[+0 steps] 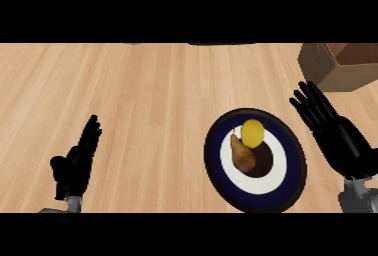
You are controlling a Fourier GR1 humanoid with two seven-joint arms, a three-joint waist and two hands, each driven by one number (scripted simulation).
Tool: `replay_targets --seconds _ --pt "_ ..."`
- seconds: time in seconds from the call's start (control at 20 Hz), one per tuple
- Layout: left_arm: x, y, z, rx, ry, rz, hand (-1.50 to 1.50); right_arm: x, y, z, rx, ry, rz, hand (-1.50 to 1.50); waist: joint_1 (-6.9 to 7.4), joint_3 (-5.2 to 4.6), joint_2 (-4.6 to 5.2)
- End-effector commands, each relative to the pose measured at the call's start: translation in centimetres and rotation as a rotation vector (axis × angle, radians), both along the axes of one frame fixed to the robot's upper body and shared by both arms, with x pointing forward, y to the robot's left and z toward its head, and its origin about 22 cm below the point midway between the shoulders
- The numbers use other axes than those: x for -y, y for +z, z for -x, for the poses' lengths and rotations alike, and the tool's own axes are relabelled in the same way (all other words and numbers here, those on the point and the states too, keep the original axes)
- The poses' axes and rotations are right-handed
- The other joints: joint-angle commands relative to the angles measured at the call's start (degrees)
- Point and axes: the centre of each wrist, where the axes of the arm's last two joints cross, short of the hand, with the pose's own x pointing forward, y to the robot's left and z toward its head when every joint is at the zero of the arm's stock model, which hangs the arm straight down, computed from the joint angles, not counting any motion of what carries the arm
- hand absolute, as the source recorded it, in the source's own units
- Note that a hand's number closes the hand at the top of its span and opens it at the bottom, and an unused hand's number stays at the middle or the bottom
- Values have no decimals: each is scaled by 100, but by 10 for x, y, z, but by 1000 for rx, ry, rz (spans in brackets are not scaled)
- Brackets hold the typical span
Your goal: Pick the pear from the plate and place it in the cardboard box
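My left hand [74, 162] stood edge-on at the lower left of the wooden counter [148, 90], fingers straight and together, holding nothing and well apart from everything else. My right hand [334, 132] was at the right, palm flat, fingers straight and slightly spread, just beside the right rim of the plate [289, 192] without touching anything on it; its wrist ran out of view at the lower edge.

Across the white ring and dark brown centre of the dark blue plate lay the pear [241, 155], brownish and on its side. Its long axis ran roughly near to far, the narrow end pointing away from me, the broad end toward me. A yellow round fruit [252, 132] sat against its far end; I could not tell what kind.

Nothing lay between my right hand and the pear. Farther off, at the upper right corner, stood the cardboard box [341, 70], cut off by the edge, its inside hardly showing.
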Motion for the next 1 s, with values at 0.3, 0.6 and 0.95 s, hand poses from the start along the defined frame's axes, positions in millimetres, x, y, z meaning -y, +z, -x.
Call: replay_targets --seconds 0.3,0.6,0.95 --pt "-33 8 -5 -12 -49 -205 0 37 65 5 603 -374 -127 -150 -707 188 -480" --pt "-45 16 -12 17 -149 -284 0 95 20 64 658 -406 782 -150 -242 -153 41" --pt "-36 15 -20 11 -159 -302 0 60 41 111 545 -260 1215 -150 -258 -195 22"
